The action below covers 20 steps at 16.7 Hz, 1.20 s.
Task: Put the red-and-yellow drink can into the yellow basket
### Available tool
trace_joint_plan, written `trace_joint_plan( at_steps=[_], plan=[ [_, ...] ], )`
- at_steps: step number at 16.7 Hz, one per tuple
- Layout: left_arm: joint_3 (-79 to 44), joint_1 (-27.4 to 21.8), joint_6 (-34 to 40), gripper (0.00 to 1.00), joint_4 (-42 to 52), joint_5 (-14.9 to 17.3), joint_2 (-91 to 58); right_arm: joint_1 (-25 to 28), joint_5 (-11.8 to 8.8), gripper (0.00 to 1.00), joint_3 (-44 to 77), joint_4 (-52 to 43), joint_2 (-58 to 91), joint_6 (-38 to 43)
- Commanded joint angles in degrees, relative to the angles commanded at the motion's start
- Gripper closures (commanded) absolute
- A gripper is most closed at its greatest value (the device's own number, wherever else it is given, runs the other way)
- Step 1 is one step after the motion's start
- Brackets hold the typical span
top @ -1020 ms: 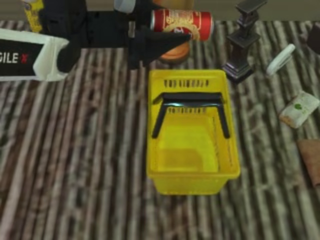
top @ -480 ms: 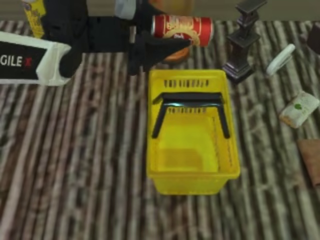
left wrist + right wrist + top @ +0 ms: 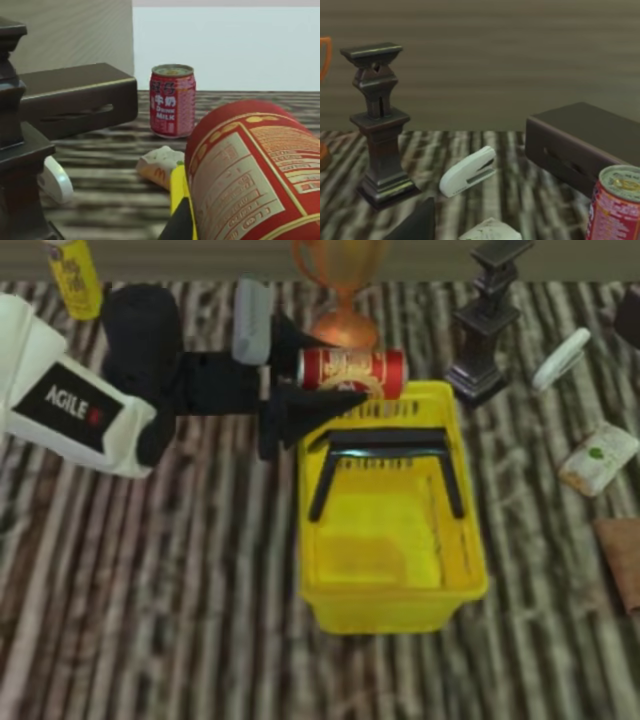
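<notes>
Gripping: left gripper (image 3: 335, 382) is clamping the can (image 3: 352, 372) sideways.
Position: can is hovering over the basket's (image 3: 470, 540) far rim.

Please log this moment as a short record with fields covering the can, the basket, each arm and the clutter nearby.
can: red-and-yellow drink can lying sideways, held over the basket's far rim
basket: yellow basket with black handles folded across it; nothing seen inside
left arm: left pincer shut on the can
right arm: not in the top view
clutter: dark pedestal, white stapler, orange trophy
</notes>
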<state>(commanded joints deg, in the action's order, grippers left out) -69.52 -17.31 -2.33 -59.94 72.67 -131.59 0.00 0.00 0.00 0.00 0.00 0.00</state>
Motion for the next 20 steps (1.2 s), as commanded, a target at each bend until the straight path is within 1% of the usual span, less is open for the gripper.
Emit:
trace_joint_plan(
  at_steps=[4,17,18,20],
  plan=[
    [0.1,0.0,0.0,1.0,-0.2,0.0,-0.2,0.0,0.0,0.0,0.0,0.0,0.0,0.0],
    [0.1,0.0,0.0,0.02,-0.2,0.0,-0.2,0.0,0.0,0.0,0.0,0.0,0.0,0.0],
    [0.1,0.0,0.0,0.0,-0.2,0.0,-0.2,0.0,0.0,0.0,0.0,0.0,0.0,0.0],
    [0.1,0.0,0.0,0.0,-0.2,0.0,-0.2,0.0,0.0,0.0,0.0,0.0,0.0,0.0]
  ],
)
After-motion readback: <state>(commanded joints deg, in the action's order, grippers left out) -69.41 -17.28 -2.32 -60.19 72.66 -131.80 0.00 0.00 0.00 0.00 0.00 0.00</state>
